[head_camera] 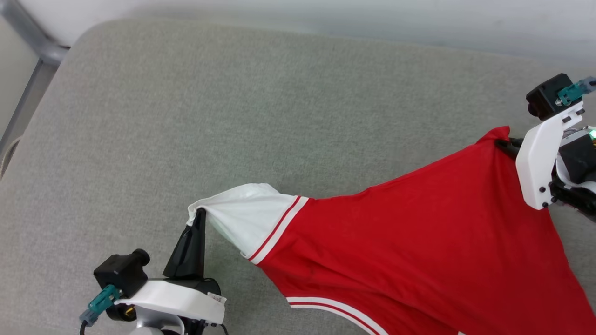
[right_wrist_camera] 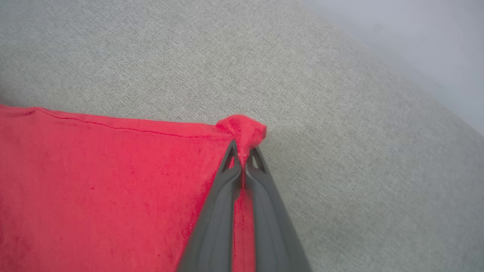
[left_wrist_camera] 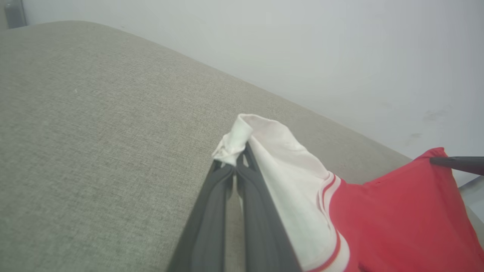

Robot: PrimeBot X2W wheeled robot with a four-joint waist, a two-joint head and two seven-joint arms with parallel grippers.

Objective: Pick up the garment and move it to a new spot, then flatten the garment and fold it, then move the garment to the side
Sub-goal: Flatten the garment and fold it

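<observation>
Grey woven cushion (head_camera: 233,93) under a pale wall (left_wrist_camera: 340,56). Our left gripper (head_camera: 199,215) pinches the tip of the white sleeve (head_camera: 242,218), fingers pressed together on the cloth. Our right gripper (head_camera: 503,142) is clamped on a red corner of the jersey T-shirt (head_camera: 419,232) — shoulder or hem, we cannot tell. The shirt spans taut between the two grips over the cushion, its striped trim toward the near edge. We judge this the spreading step, no fold made yet. The next move likely calls for drawing both grips apart evenly and lowering together — a slipped pinch would leave wrinkles.
</observation>
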